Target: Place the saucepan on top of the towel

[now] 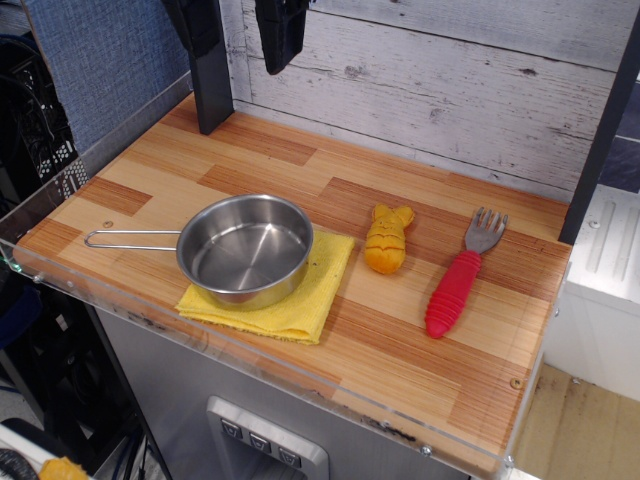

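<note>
Resting upright on the folded bright yellow cloth towel (288, 300): the small shiny stainless-steel saucepan (245, 249), round, empty, its long thin wire handle reaching left past the cloth's edge over the striped wooden tabletop (400, 340). The pan covers most of the towel's left part; the right and front margins of the cloth show bare.

Black robot gripper (240, 30): high at the top edge, well apart from the pan, partly cut off by the frame. Two dark fingers hang with a clear gap between them, holding nothing.

Also present: a small yellow-orange plush toy (386, 240) just beside the towel's right edge; a fork with a ribbed red handle and grey tines (460, 275) further right.

Judgement: placement looks complete. The step in hand is the retreat, done well by moving straight up and away, jaws kept apart, clear of the wire handle so the pan is not nudged off the cloth.
</note>
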`<state>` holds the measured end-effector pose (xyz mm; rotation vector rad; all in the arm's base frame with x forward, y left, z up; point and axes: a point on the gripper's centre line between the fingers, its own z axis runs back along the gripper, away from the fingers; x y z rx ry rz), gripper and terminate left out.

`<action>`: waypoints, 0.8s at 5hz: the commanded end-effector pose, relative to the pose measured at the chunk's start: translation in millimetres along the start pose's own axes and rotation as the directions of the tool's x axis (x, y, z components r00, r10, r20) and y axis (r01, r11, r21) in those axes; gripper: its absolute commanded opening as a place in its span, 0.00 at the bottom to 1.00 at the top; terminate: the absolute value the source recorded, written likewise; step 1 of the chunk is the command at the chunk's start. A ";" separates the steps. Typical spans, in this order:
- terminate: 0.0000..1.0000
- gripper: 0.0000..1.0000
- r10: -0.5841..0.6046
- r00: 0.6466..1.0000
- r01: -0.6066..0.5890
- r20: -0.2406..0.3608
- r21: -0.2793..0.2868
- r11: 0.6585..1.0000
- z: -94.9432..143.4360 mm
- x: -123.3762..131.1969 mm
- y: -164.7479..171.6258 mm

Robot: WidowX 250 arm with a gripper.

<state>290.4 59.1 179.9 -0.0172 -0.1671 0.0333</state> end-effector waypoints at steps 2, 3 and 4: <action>0.00 1.00 -0.006 0.999 0.006 0.032 0.005 1.000 12.1 -6.8 6.7; 0.00 1.00 -0.006 0.999 0.006 0.032 0.005 1.000 12.1 -6.8 6.7; 1.00 1.00 -0.006 0.999 0.006 0.032 0.005 1.000 12.1 -6.8 6.7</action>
